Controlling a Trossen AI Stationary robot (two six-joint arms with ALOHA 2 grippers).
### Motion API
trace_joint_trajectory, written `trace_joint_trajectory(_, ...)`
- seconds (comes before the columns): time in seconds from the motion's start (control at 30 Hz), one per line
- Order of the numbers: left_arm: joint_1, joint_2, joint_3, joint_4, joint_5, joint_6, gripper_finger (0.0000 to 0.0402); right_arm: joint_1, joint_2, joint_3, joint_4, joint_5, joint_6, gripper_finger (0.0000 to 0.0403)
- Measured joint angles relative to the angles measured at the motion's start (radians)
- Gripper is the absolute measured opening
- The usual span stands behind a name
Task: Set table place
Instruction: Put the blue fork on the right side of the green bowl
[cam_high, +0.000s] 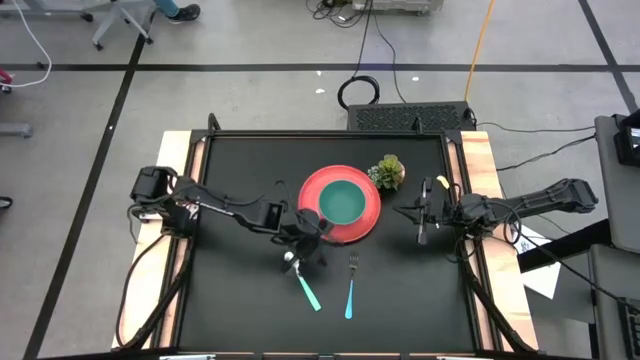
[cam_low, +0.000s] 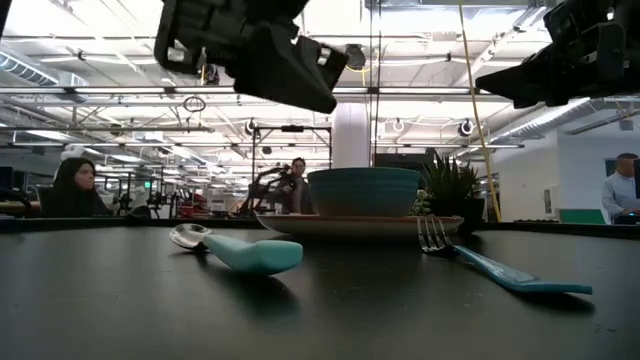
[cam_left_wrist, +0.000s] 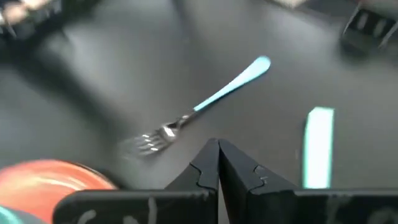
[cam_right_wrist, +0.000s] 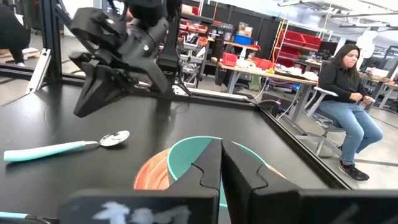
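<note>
Left gripper (cam_high: 300, 245), fingers shut and empty, hangs over the spoon (cam_high: 305, 285) beside the red plate (cam_high: 372, 225).
Cutlery looks not yet placed; straightening the spoon would need opened fingers. Right gripper (cam_high: 419, 214), shut, waits beyond the plate.

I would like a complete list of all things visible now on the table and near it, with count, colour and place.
table: one, black top, pale wooden strips on short sides.
plate: one, red, middle of the table.
bowl: one, teal, on the plate.
plant: one, green, small, beside the plate on the right arm's side.
spoon: one, teal handle, on the table near the plate.
fork: one, teal handle, beside the spoon.
people: several, seated in the room behind.
left gripper: one, dark, shut, above the spoon.
right gripper: one, dark, shut, beside the plate.
</note>
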Motion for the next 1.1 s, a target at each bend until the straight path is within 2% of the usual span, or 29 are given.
trace_joint_trajectory(0.13, -0.017, 0.011, 0.0, -0.005, -0.061, 0.287, 0.0015, 0.0, 0.001, 0.0, 0.003, 0.0, -0.001, 0.0)
trace_joint_trajectory(0.2, -0.017, 0.014, 0.001, -0.017, -0.058, 0.361, 0.0015, 0.0, 0.002, 0.0, 0.009, 0.0, -0.001, 0.0)
trace_joint_trajectory(0.33, -0.013, 0.039, 0.072, -0.034, -0.041, 0.349, 0.0014, 0.0, 0.002, 0.0, 0.009, 0.0, -0.001, 0.0)
trace_joint_trajectory(0.6, -0.019, 0.24, 0.366, -0.311, -0.031, 0.397, 0.0014, 0.0, 0.005, 0.0, 0.016, 0.004, -0.001, 0.0)
trace_joint_trajectory(0.77, -0.029, 0.317, 0.453, -0.329, -0.041, 0.438, 0.0019, 0.0, 0.008, 0.0, 0.007, 0.004, 0.001, 0.0)
trace_joint_trajectory(0.93, -0.045, 0.324, 0.458, -0.315, -0.039, 0.623, 0.0059, 0.0, 0.011, 0.0, 0.0, 0.004, 0.001, 0.0)
trace_joint_trajectory(1.1, -0.063, 0.323, 0.458, -0.272, -0.08, 0.644, 0.0129, 0.0, 0.016, 0.0, -0.006, 0.004, 0.001, 0.0)
